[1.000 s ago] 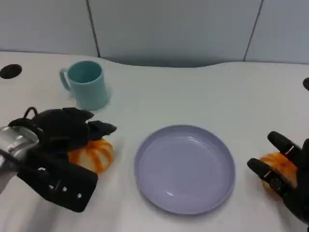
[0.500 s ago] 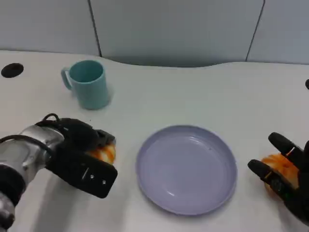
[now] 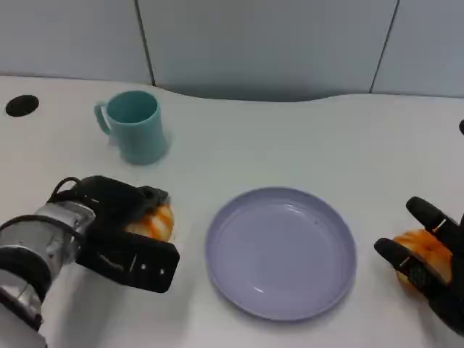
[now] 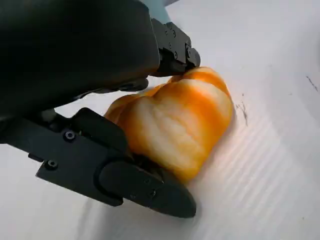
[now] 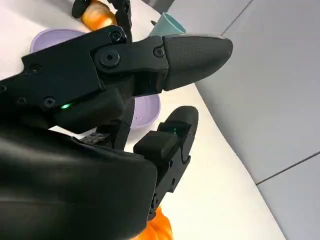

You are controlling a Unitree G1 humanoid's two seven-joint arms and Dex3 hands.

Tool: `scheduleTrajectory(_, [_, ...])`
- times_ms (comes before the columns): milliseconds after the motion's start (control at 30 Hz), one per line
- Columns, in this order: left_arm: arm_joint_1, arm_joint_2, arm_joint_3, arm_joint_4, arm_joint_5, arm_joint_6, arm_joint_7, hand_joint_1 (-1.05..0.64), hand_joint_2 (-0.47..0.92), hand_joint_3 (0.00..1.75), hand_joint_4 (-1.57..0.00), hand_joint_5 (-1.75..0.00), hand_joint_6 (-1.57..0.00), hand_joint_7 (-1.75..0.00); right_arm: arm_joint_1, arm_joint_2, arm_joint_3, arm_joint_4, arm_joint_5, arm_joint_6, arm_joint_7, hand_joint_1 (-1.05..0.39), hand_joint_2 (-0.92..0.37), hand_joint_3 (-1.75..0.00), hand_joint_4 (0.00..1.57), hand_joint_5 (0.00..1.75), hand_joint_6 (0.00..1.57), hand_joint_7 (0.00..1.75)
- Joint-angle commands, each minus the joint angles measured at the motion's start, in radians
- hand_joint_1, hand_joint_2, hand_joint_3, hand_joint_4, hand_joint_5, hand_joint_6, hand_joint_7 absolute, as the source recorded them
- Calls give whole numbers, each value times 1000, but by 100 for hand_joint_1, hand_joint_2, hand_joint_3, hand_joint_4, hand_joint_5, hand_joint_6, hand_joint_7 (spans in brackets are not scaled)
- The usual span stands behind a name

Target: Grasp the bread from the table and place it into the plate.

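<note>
White table (image 3: pixel 290 145), matte top, far edge curved with a shallow dip near the middle. Round black hole (image 3: pixel 21 106) in the top at the far left; part of another dark spot (image 3: pixel 460 127) at the right edge of the head view. Behind the table: pale grey-blue wall (image 3: pixel 261 43) made of flat panels, split by thin dark vertical seams (image 3: pixel 144 42), one on the left, one slanting on the right. Same panels and seams show in the right wrist view (image 5: pixel 280 100). Light is soft and even, faint shadows on the tabletop. In the left wrist view the table surface (image 4: pixel 280 165) shows fine ribbed lines and a small dark scuff (image 4: pixel 243 111).
</note>
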Motion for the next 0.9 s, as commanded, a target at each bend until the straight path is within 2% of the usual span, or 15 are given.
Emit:
scheduleTrajectory(33, [18, -13, 3, 36, -23, 22, 11, -24, 91, 2, -29, -50, -40, -23, 9, -19, -11, -18, 5, 2, -8, -34, -92, -34, 50, 94, 60, 44])
scheduleTrajectory(67, [18, -14, 5, 38, -30, 23, 9, -22, 91, 2, -22, -84, -35, -51, 9, -18, -11, -19, 4, 4, -12, -34, -92, -34, 50, 94, 60, 44])
scheduleTrajectory(100, [16, -14, 4, 39, -33, 23, 10, -21, 91, 2, -18, -98, -28, -69, 9, -19, -11, -19, 5, 3, -9, -34, -92, -34, 50, 95, 60, 44])
scheduleTrajectory(167, [11, -11, -9, 43, -27, 22, 23, -21, 89, 1, -25, -114, -32, -83, 8, -24, -13, -18, 10, 7, -4, -35, -92, -34, 50, 94, 60, 44])
scheduleTrajectory(200, [6, -12, -14, 49, -27, 21, 19, -21, 88, 1, -23, -134, -31, -105, 6, -25, -14, -18, 11, 8, -5, -35, -92, -34, 50, 95, 60, 45])
scheduleTrajectory(233, [2, -13, -17, 54, -27, 20, 14, -20, 88, 1, -23, -158, -24, -144, 4, -25, -15, -18, 12, 9, -6, -35, -92, -33, 50, 95, 60, 45])
scheduleTrajectory(300, [-7, -18, -24, 65, -27, 23, -3, -19, 88, 1, -32, -170, -24, -167, 3, -25, -16, -19, 12, 11, -8, -35, -92, -33, 50, 95, 60, 45])
scheduleTrajectory(367, [-12, -23, -32, 71, -25, 28, -5, -21, 89, 1, -40, -174, -27, -173, 3, -25, -16, -20, 12, 10, -9, -35, -92, -33, 51, 96, 60, 46])
scheduleTrajectory(533, [-15, -35, -49, 75, -18, 48, 54, -28, 92, 8, -51, -175, -37, -173, 4, -27, -18, -18, 16, 8, -3, -36, -92, -33, 51, 96, 61, 46])
scheduleTrajectory(567, [-14, -36, -47, 75, -22, 50, 62, -31, 92, 14, -51, -175, -43, -163, 4, -28, -18, -17, 16, 6, -2, -36, -92, -33, 51, 96, 61, 46])
scheduleTrajectory(633, [-13, -38, -35, 76, -38, 46, 66, -32, 92, 17, -50, -175, -46, -157, 3, -28, -20, -16, 17, 6, -3, -36, -92, -33, 51, 96, 61, 47])
scheduleTrajectory(667, [-11, -39, -21, 77, -54, 42, 62, -33, 92, 26, -49, -175, -48, -151, 2, -28, -21, -15, 18, 8, -5, -36, -92, -33, 51, 96, 61, 47])
scheduleTrajectory(733, [-8, -41, 8, 76, -88, 33, 57, -34, 92, 33, -48, -175, -48, -150, 0, -30, -21, -12, 18, 7, -4, -36, -92, -33, 51, 96, 61, 47])
scheduleTrajectory(767, [-7, -42, 28, 75, -109, 33, 47, -34, 92, 34, -49, -174, -47, -151, -1, -32, -21, -10, 19, 5, -1, -36, -92, -32, 50, 96, 60, 47])
scheduleTrajectory(900, [2, -33, 89, 61, -177, -6, 24, -31, 92, 33, -49, -168, -54, -129, -5, -32, -21, 0, 17, 0, -2, -36, -92, -31, 50, 96, 60, 47])
